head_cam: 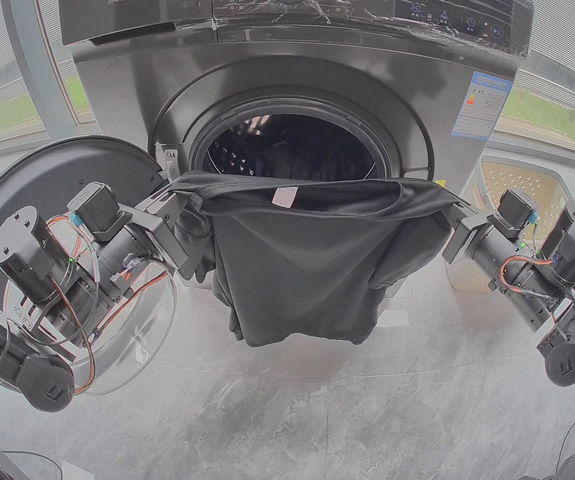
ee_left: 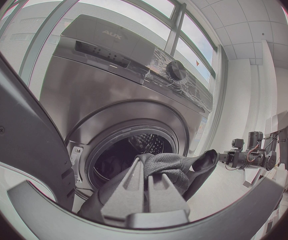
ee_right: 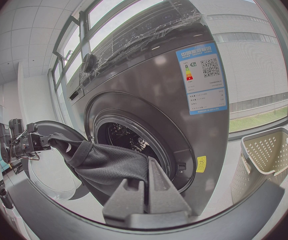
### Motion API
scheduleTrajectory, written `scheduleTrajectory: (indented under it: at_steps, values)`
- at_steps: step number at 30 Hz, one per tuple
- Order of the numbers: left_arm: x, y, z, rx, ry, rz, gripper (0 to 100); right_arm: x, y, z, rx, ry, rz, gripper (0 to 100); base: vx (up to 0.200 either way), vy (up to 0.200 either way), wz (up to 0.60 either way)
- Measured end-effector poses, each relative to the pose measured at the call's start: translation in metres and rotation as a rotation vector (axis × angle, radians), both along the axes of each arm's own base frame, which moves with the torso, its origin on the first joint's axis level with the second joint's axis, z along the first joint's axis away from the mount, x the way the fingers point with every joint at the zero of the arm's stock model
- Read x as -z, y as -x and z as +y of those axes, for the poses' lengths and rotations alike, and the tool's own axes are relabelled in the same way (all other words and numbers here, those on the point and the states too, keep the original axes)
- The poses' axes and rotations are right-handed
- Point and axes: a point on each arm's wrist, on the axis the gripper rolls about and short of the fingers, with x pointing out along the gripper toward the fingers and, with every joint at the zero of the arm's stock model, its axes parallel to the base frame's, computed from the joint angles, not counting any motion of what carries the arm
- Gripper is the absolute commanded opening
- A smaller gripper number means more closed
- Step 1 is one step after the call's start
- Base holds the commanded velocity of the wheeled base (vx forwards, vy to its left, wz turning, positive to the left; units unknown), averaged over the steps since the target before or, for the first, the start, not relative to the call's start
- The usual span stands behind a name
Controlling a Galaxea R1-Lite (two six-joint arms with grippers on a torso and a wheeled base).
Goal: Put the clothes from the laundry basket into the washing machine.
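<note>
Head view is coming up, and the caller is asking: what are you carrying in front of the washing machine (head_cam: 287, 68)?

ME: I'm stretching a dark garment (head_cam: 301, 268) across the front of the machine, right at the mouth of the drum (head_cam: 294, 148). My left gripper (head_cam: 175, 207) is pinching one end of its top edge and my right gripper (head_cam: 453, 215) is pinching the other, both sets of jaws closed tight on the cloth. That top edge is running about level with the lower lip of the opening. The rest is hanging down in front of the machine, clear of the floor.

CALLER: Are the wrist views agreeing?

ME: They are. Left wrist view is showing mesh fabric bunched between my closed jaws, and right wrist view is showing the same at the other end. The door (head_cam: 54, 175) is standing swung open on the machine's left, and the laundry basket (head_cam: 527, 188) is sitting just beside the machine on its right.

CALLER: Which step are we watching?

ME: I'm reading it as the loading step: garment out of the basket, not yet in the drum. Something dark is already lying inside.

CALLER: What is the next move calling for?

ME: The garment going into the opening, top edge over the lip. Then feeding the hanging part in so nothing is draping over the rim. My right gripper is letting go before that is done. Whether the basket is holding more, I can't tell.
</note>
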Motion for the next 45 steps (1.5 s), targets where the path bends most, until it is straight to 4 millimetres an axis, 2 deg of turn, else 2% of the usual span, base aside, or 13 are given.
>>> scheduleTrajectory:
  at_steps: [25,34,41,42,45]
  values:
    - [0.006,-0.003,-0.006,0.015,-0.011,0.016,0,-0.001,-0.001,-0.004,0.011,-0.004,-0.006,0,0.0,0.0,0.0]
    - [0.012,-0.003,-0.015,0.042,-0.037,0.022,0,0.025,0.002,0.003,-0.01,0.039,0.084,0,0.0,0.0,0.0]
    - [0.016,-0.004,-0.034,0.094,-0.058,0.017,0,0.05,0.008,0.026,-0.086,0.08,0.163,0,0.0,0.0,0.0]
    - [0.016,-0.004,-0.037,0.098,-0.058,0.016,0,0.054,0.009,0.031,-0.102,0.086,0.17,100,0.0,0.0,0.0]
    - [0.016,-0.005,-0.04,0.105,-0.056,0.012,0,0.066,0.01,0.043,-0.136,0.109,0.203,100,0.0,0.0,0.0]
